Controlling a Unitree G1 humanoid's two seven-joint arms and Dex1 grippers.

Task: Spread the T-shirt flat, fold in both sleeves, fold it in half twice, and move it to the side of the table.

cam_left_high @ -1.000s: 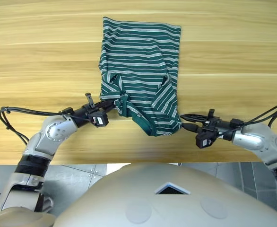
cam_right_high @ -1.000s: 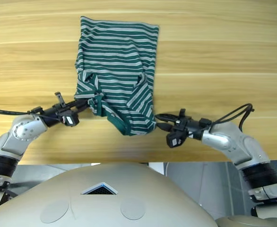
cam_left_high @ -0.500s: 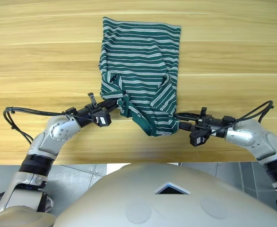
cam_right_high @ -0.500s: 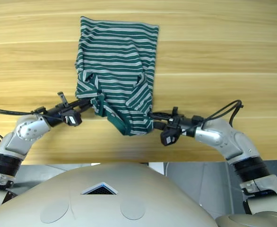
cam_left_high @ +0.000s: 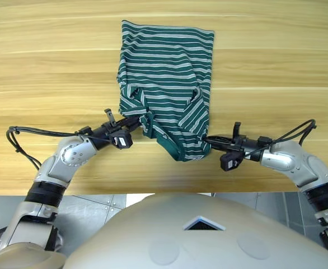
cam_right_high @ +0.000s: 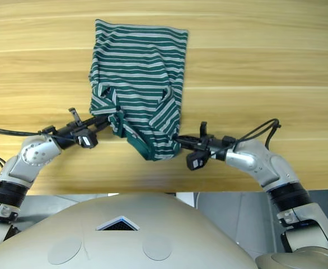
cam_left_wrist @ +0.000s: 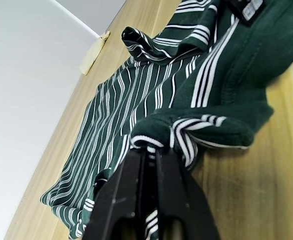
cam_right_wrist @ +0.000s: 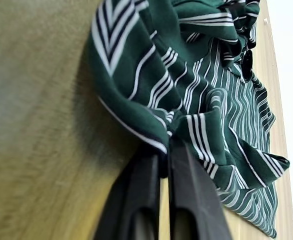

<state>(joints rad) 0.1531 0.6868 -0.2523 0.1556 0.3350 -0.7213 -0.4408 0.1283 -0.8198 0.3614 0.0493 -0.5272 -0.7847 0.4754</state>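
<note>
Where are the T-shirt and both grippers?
T-shirt point(cam_left_high: 167, 67), left eye view, middle of the striped far part.
left gripper point(cam_left_high: 138, 120), left eye view, fingertips at the shirt's edge.
right gripper point(cam_left_high: 207, 138), left eye view, fingertips at the shirt's near corner.

A pale wooden table point(cam_left_high: 52, 67), its grain running from side to side in long bands of lighter and darker boards, carries a single item: a dark green T-shirt point(cam_left_high: 167, 73) with thin white stripes. The garment lies near the middle of the tabletop as a narrow, upright rectangle. Its far end rests flat and smooth against the wood, with a straight edge and squared corners. Its near end is rumpled and bunched, the stripes turning diagonal across overlapping folds, and tapers to a plain green band that stops just short of the table's near edge.
</note>
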